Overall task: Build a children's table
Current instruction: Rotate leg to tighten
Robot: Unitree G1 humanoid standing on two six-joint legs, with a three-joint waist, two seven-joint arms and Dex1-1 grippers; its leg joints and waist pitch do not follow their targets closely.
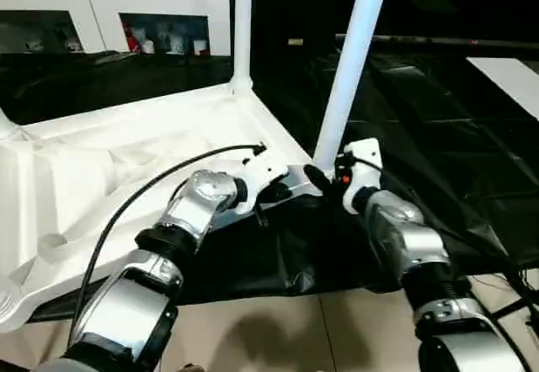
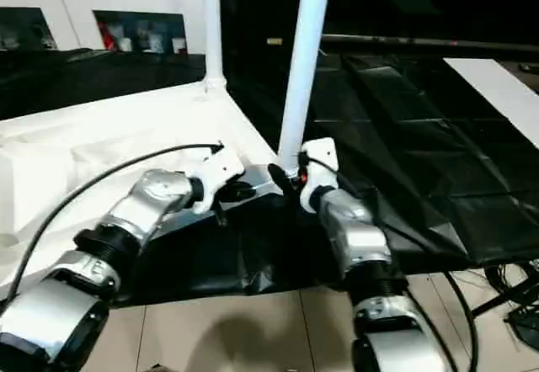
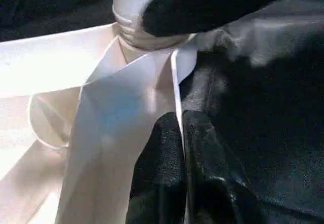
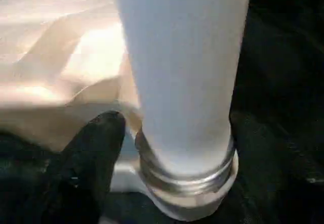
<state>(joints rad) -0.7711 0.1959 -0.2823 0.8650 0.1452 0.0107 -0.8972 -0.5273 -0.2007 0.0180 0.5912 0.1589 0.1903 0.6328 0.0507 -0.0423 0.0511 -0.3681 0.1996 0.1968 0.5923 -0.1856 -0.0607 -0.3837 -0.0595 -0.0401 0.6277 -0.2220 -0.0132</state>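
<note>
At near corner socket: leg (image 1: 349, 69) standing, threads showing. Left gripper (image 3: 179, 148) pinched shut on tabletop (image 1: 101, 178) rim; right gripper (image 1: 324, 178) state unclear. Light, stiff, slick plastic; grip leg low.

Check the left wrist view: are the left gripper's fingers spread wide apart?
No, the left gripper is shut, pinching the tabletop's thin edge.

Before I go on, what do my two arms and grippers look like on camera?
Both forearms are ribbed silver metal cylinders joined by black rings. Each wrist carries a white plastic housing; the right one shows a small orange-red spot. A black cable loops from the left arm to its housing, and a shorter one curls at the right arm. The left gripper and right gripper have matte black fingers.
</note>
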